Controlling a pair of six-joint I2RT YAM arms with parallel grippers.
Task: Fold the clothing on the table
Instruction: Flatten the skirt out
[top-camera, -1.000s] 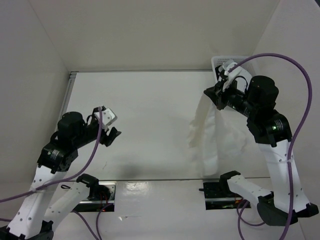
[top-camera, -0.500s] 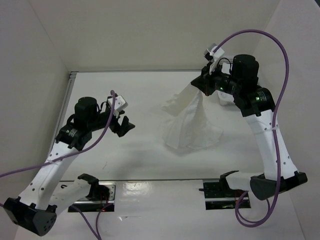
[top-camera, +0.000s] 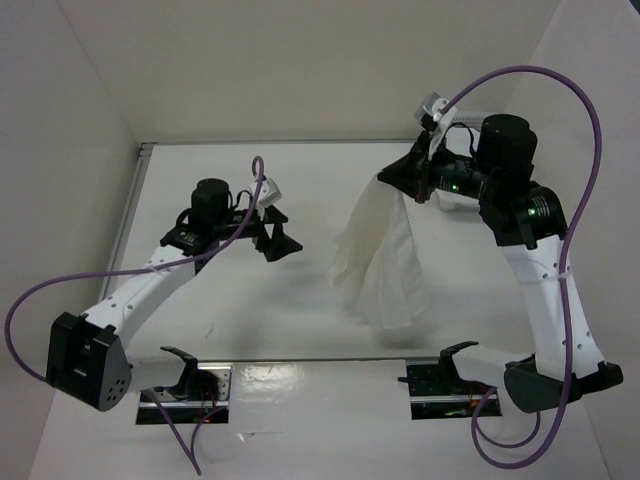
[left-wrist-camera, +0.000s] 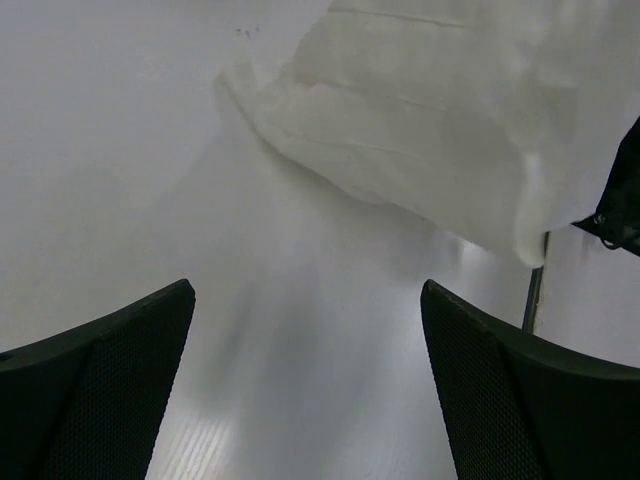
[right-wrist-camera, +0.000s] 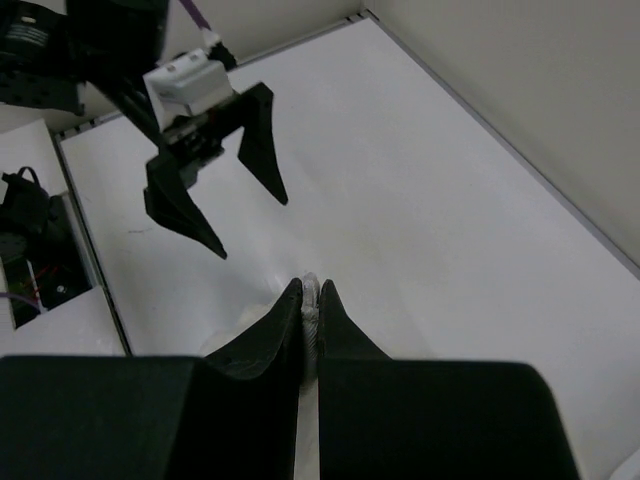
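The clothing (top-camera: 385, 265), a thin white pleated skirt, hangs by one pinched edge from my right gripper (top-camera: 416, 186), which is raised over the table (top-camera: 250, 320). Its lower part hangs free above the tabletop. In the right wrist view, a thin fold of the clothing (right-wrist-camera: 312, 300) shows between the shut tips of the right gripper (right-wrist-camera: 311, 287). My left gripper (top-camera: 281, 241) is open just left of the skirt and holds nothing. From the left wrist, its dark fingers (left-wrist-camera: 100, 380) frame bare table (left-wrist-camera: 200, 150), and the clothing (left-wrist-camera: 430, 130) lies ahead of them.
White wall panels close in the back and both sides. A grey edge strip (top-camera: 135, 200) runs along the table's left side. The arm bases (top-camera: 190, 380) sit at the near edge. Purple cables (top-camera: 560, 100) loop above both arms.
My left arm has stretched right toward the skirt and its jaws have widened. The right gripper has kept its pinch while shifting, and the hanging skirt has swung and draped differently.
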